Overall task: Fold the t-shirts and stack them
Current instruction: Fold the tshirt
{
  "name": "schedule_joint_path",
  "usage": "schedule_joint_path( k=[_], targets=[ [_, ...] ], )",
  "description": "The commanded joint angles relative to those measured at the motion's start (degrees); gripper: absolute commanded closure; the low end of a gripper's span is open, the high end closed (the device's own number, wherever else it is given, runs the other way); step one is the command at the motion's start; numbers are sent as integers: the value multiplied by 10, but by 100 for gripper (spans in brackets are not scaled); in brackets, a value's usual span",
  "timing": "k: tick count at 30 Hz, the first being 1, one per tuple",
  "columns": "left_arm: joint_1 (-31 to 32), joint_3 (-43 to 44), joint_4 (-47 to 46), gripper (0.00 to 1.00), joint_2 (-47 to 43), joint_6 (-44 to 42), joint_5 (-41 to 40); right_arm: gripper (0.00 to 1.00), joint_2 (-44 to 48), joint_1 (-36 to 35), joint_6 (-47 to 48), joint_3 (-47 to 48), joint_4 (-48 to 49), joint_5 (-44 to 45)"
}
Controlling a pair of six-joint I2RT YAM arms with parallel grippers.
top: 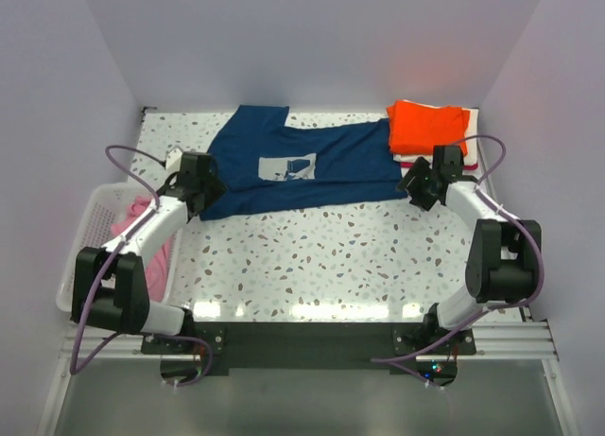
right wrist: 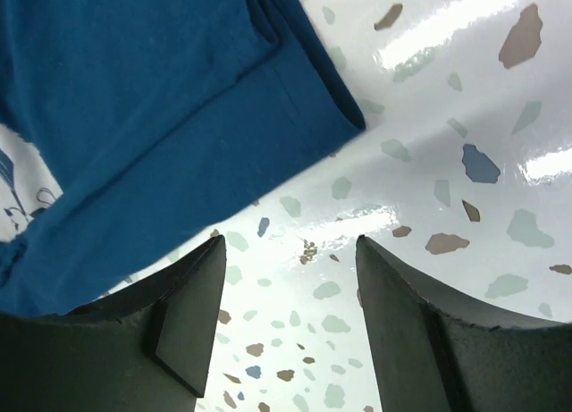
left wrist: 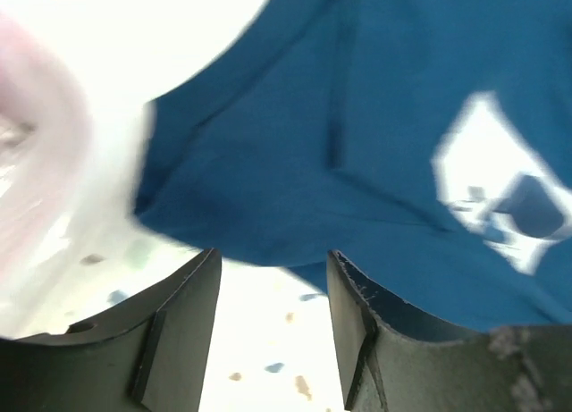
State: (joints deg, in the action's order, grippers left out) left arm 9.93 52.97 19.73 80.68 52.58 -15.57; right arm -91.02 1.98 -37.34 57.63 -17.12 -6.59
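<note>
The navy shirt lies spread across the far half of the bench, its long axis running left to right. The left pincer hangs released over its near-left corner, and the right pincer is released at its near-right corner. Each seems just above the hem, gripping nothing.

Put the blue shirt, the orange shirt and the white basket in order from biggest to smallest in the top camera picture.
1. The navy blue shirt, spread out flat, looks biggest.
2. The white basket comes next, though part of it is hidden.
3. The folded orange shirt looks smallest.
</note>
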Motion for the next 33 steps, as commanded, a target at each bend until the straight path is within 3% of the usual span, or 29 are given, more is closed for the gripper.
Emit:
schedule_joint_path(
  k=[1, 14, 33],
  targets=[
    [-2, -52, 7, 45, -4, 44, -65, 37, 8, -2, 1, -10, 33, 10],
    [-4, -34, 22, 47, 71, 55, -151, 37, -26, -3, 3, -2, 39, -2],
    [1, 10, 3, 55, 145, 60, -133, 44, -96, -3, -12, 35, 46, 12]
  ],
)
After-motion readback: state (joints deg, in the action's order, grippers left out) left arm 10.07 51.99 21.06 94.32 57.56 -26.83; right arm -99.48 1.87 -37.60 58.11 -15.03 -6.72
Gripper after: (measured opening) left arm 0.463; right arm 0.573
